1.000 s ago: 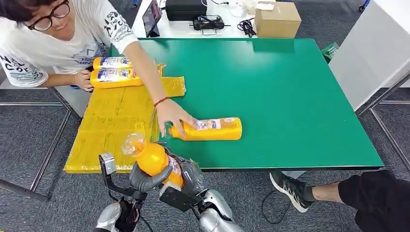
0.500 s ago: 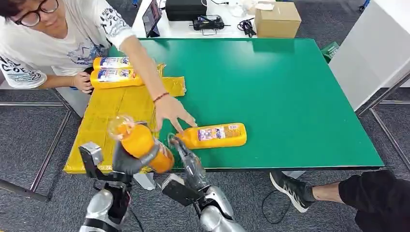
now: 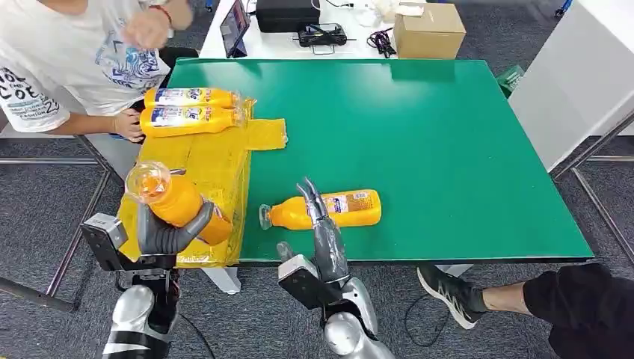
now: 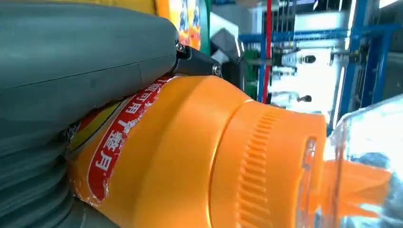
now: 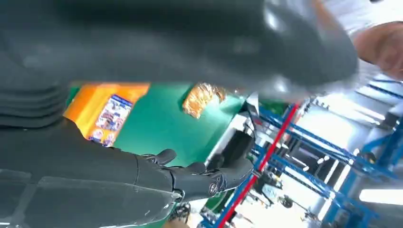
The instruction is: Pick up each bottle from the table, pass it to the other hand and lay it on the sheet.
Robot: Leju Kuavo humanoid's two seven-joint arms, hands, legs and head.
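Observation:
My left hand grips an orange bottle with a clear cap, tilted over the near part of the yellow sheet. The left wrist view shows that bottle close up against the grey thumb. My right hand is open, fingers stretched upward just in front of a second orange bottle lying on the green table. In the right wrist view the dark fingers hold nothing and that lying bottle is behind them. Two more orange bottles lie side by side at the sheet's far end.
A person sits at the table's far left corner, one hand resting near the two bottles and the other raised. A cardboard box and black devices stand on the white table behind. Someone's leg and shoe lie at the lower right.
My left hand has carried its bottle leftward over the sheet. My right hand let go and opened, rising beside the lying bottle. The person's arm has withdrawn from the table bottle.

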